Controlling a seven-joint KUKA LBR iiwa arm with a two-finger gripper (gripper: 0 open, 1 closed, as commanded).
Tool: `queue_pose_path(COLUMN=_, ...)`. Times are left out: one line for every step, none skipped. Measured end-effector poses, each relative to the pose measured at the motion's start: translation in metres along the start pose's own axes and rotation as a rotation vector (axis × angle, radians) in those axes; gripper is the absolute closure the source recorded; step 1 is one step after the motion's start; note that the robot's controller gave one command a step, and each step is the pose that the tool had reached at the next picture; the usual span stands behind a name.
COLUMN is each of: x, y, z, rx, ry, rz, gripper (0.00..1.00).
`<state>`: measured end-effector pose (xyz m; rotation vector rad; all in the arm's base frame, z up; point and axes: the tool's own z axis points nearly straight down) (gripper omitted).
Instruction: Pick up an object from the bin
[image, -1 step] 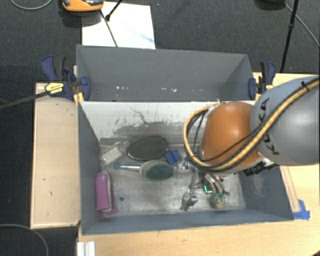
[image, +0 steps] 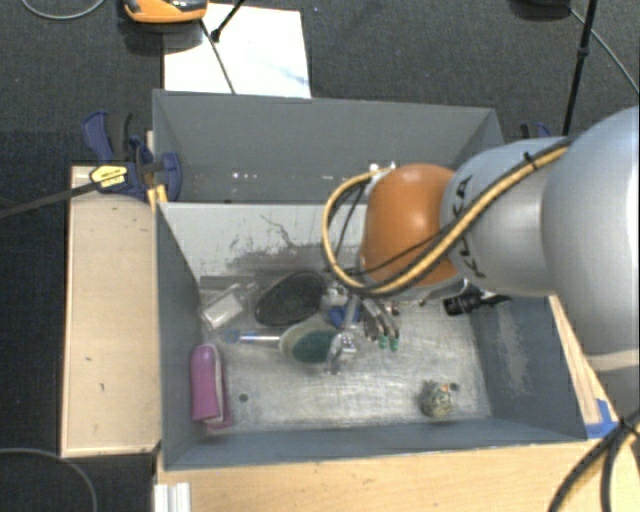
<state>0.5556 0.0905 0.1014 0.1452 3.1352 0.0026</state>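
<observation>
The arm comes in from the right and bends down over the middle of the bin (image: 320, 140), its orange cover (image: 405, 235) and looped cables hanging above the floor, so that the hand (image: 345, 343) sits low among the nearest things. It is at the right edge of a green oval thing (image: 306, 346) with a pale rim, which lies flat near the centre of the floor. That is the likeliest pick, judging by where the hand stands. Whether the hand is open or closed cannot be told; its tip is lost among wrist parts. A dark oval thing (image: 290, 297) lies just behind the green one, a clear plastic piece (image: 222, 308) to its left. A pink oblong thing (image: 207, 383) by the left wall and a speckled lump (image: 437, 398) near the front lie well apart, out of the way.
</observation>
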Motion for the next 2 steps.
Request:
queue_pose_path(x=0.001, y=-0.001, z=-0.003, rx=0.000, ry=-0.001, rz=0.004, gripper=1.00)
queue_pose_path(x=-0.004, y=0.002, z=-0.138, rx=-0.002, ry=-0.007, rz=0.048, gripper=1.00)
